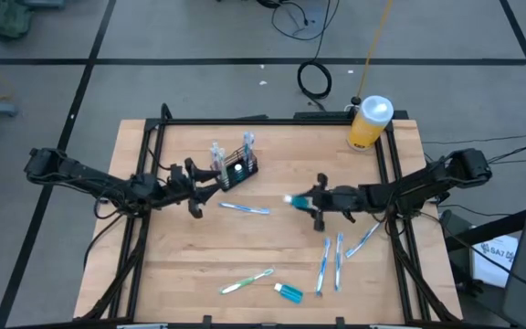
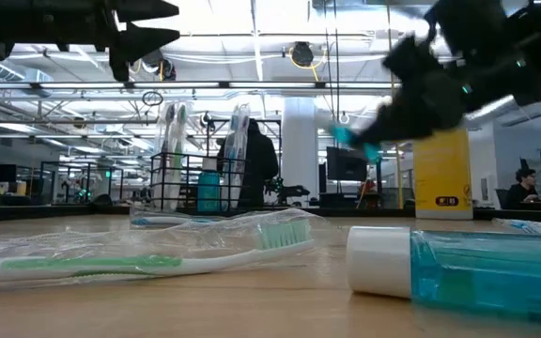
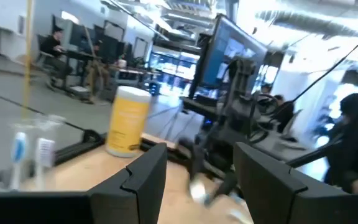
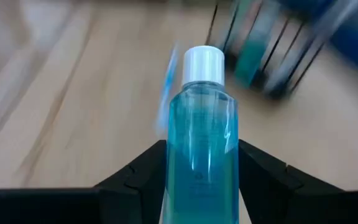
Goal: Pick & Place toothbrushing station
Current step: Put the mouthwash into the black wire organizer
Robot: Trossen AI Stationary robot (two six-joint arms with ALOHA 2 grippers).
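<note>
Inventory, counter [image 1: 153, 274], as I'm seeing it:

1. Right tool [image 1: 301, 202]: hanging above mid-counter, clamping a small blue bottle [image 4: 202, 143] w/ white cap between its two fingers; the wrist view is showing the bottle snug between both pads, cap pointing away from my wrist.
2. Left tool [image 1: 210, 180]: hovering just beside the caddy, fingers standing apart, gripping nothing.
3. Toothbrushing station [image 1: 236, 168]: black wire-mesh caddy, sitting upright on the counter, toward the far edge, left of centre; wrapped brushes are standing in it, plus something teal I can't tell.
4. Loose toothbrush [image 1: 245, 209]: lying flat just near side of the caddy, between my two tools.
5. Yellow bottle [image 1: 369, 122] w/ white cap: standing upright at far right corner, well apart from the caddy.
6. Blue brushes [image 1: 330, 263], approx three: lying near right side of the counter.
7. Green toothbrush [image 1: 247, 281], wrapped, and a second blue bottle [image 1: 288, 291]: lying by the near edge, just beside each other.
</note>
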